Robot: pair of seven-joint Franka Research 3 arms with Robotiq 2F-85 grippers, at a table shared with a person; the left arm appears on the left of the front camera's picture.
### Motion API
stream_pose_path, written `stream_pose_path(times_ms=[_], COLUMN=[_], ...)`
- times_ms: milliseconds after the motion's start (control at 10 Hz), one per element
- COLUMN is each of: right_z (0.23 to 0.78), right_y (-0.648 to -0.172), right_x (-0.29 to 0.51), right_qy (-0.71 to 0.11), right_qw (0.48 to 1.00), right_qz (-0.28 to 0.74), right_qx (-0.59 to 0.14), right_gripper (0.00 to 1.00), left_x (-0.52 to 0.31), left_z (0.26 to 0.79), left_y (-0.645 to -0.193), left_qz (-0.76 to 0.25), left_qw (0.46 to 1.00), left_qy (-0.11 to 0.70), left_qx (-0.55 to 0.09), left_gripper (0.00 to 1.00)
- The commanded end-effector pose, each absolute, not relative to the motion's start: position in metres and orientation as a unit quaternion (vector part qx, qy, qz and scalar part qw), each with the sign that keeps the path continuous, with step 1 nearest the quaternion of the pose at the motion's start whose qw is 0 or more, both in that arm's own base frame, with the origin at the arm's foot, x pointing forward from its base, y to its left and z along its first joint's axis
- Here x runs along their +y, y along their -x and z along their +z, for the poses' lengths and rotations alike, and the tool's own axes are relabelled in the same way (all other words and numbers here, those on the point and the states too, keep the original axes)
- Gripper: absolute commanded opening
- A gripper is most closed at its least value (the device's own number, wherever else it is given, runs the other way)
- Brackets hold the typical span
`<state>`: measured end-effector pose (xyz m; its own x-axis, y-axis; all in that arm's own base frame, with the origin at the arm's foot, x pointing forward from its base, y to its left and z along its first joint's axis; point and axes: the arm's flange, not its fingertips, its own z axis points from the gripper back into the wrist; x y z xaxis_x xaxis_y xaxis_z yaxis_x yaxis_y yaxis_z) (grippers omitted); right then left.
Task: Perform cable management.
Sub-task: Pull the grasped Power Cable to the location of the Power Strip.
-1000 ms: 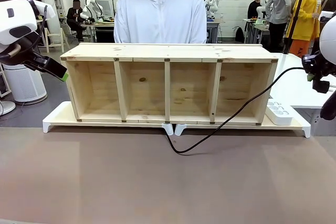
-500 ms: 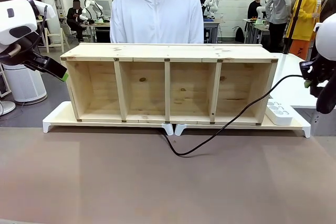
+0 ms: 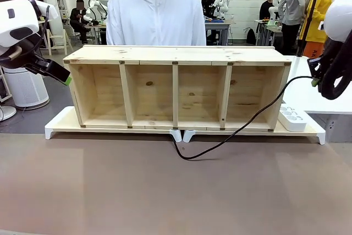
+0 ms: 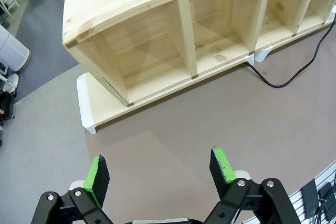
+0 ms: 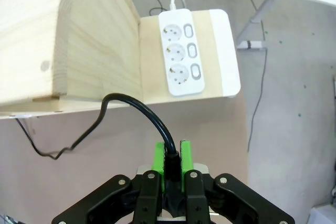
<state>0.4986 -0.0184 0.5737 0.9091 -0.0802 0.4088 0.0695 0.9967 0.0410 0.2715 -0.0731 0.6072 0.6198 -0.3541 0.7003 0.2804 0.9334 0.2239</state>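
beside shelf (image 5: 68, 40) end, right tool (image 5: 171, 153) pinching cable (image 5: 147, 115), left tool (image 4: 160, 169) spread wide, empty

Cable (image 5: 148, 115) end out of sight inside the right jaws
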Motion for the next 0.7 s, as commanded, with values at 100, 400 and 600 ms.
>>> stream_pose_path(times_ms=[100, 400, 600], right_z=[0.578, 0.581, 0.581], right_y=[-0.518, -0.531, -0.537], right_x=[-0.028, -0.027, -0.024], right_qy=[-0.031, -0.039, -0.044], right_qw=[0.979, 0.977, 0.977], right_qz=[-0.028, -0.026, -0.019], right_qx=[-0.201, -0.209, -0.208], right_gripper=[0.15, 0.15, 0.15], left_x=[-0.073, -0.073, -0.073], left_z=[0.608, 0.608, 0.608], left_y=[-0.273, -0.273, -0.273], left_qz=[-0.179, -0.179, -0.179], left_qw=[0.896, 0.896, 0.896], left_qy=[-0.051, -0.051, -0.051], left_qx=[-0.403, -0.403, -0.403], left_gripper=[1.0, 1.0, 1.0])
